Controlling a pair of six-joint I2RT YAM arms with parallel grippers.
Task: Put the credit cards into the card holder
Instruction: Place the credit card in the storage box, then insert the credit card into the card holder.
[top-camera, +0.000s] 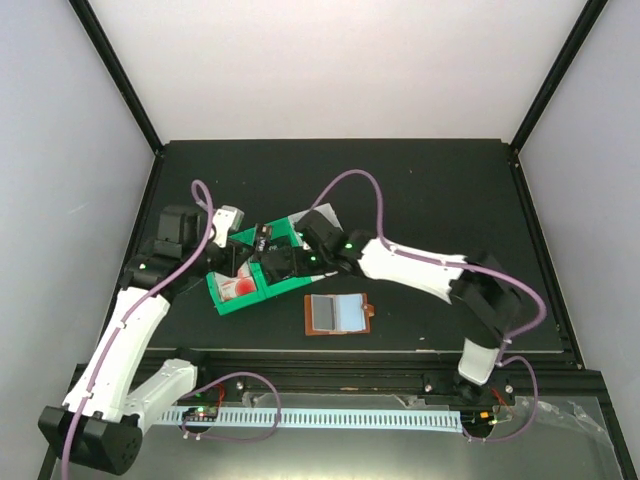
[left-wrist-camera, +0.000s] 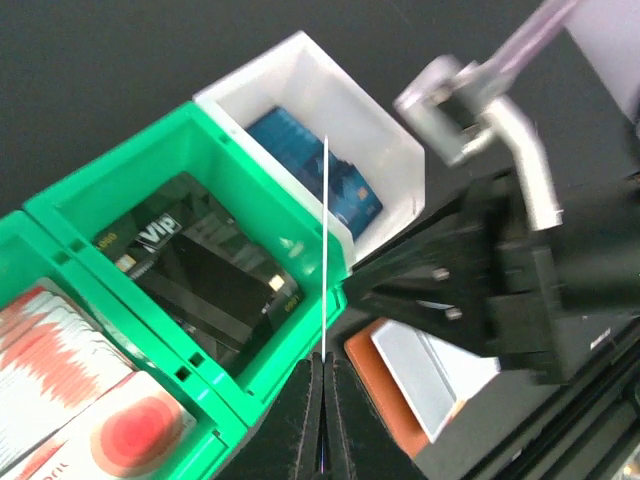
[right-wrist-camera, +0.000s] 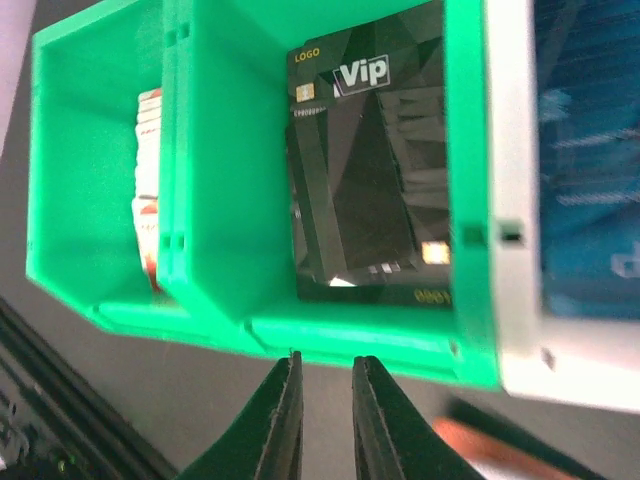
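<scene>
Currently left gripper (left-wrist-camera: 322, 362) pinches a credit card (left-wrist-camera: 326, 250) edge-on; right gripper (right-wrist-camera: 325, 368) parted, empty.
Shallow pinch: card could pivot out.

Top view: the left arm (top-camera: 130, 330) and right arm (top-camera: 420, 268) cover most of the bins (top-camera: 215, 292); their contents are too small to read.

Left wrist view: the left gripper (left-wrist-camera: 323, 360) grips a card (left-wrist-camera: 326, 240) edge-on, so its face cannot be told. The frame edge cuts off the red-and-white cards (left-wrist-camera: 90, 400). The right arm hides part of the card holder (left-wrist-camera: 420, 385).

Right wrist view: the blue card (right-wrist-camera: 590, 150) is blurred and cut off at the right edge.
</scene>
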